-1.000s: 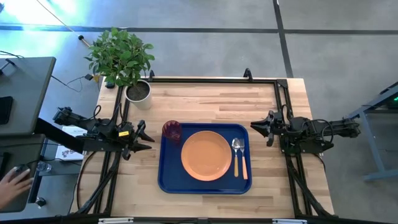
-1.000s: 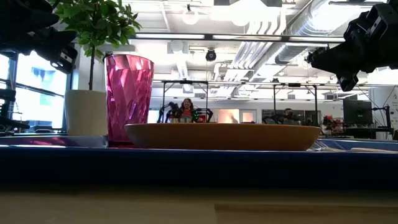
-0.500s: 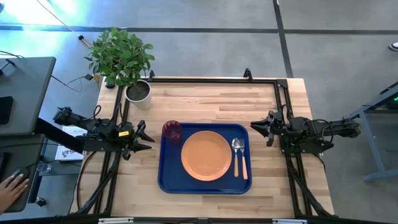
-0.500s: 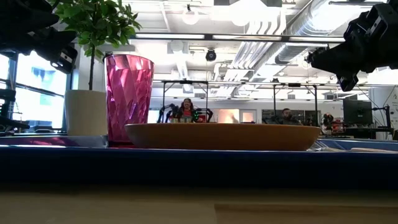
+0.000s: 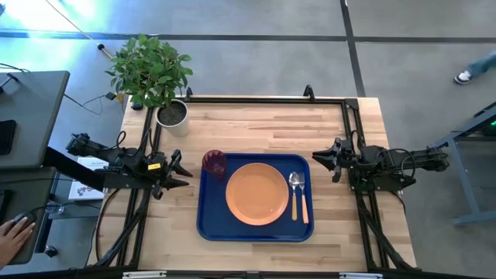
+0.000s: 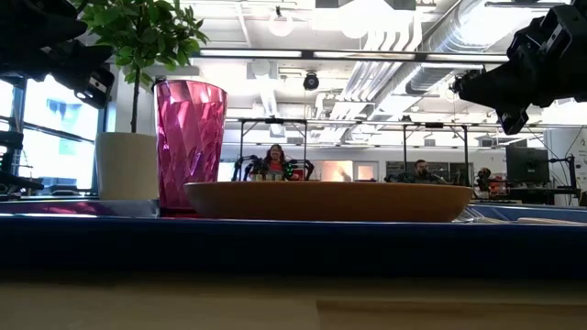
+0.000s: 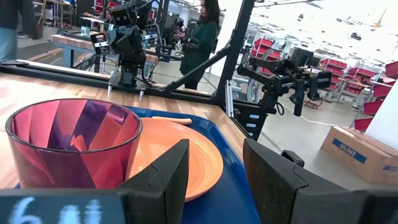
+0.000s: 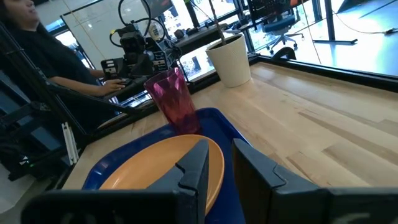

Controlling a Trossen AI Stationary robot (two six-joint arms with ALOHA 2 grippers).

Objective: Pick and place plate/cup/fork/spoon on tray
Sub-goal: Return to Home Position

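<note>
Left gripper point(image 5: 180, 172): hovers over the table's left side, just off the tray's left rim, fingers parted with nothing between them; no shift from the earlier frames.
Right gripper point(image 5: 324, 160): hovers just off the tray's right rim, fingers parted a little and empty; likewise unmoved.
Tray point(image 5: 208, 221): lies flat on the table point(image 5: 263, 124) between the two grippers, carrying all four other pieces.
Plate point(image 5: 256, 194): sits in the tray's middle, about midway between the grippers; same place as before.
Cup point(image 5: 214, 163): stands upright in the tray corner nearest the left gripper, just beside the plate's edge; in the left wrist view it fills the left foreground, off to the left of the gap between that gripper's fingers point(image 7: 163, 176).
Spoon point(image 5: 294, 194): lies along the tray's strip on the right gripper's side, just beside the plate, bowl pointing to the far edge.
Fork point(image 5: 304, 200): lies next to the spoon, on the side nearer the right gripper, parallel to it.
Plant pot point(image 5: 172, 115): stands on the table beyond the left gripper, off the tray.
Changes: nothing on the table differs; at the high view's right edge a person's foot point(image 5: 465, 75) now shows on the floor, farther in than half a second ago, and a hand point(image 5: 14, 232) rests at the lower left edge much as then.
</note>
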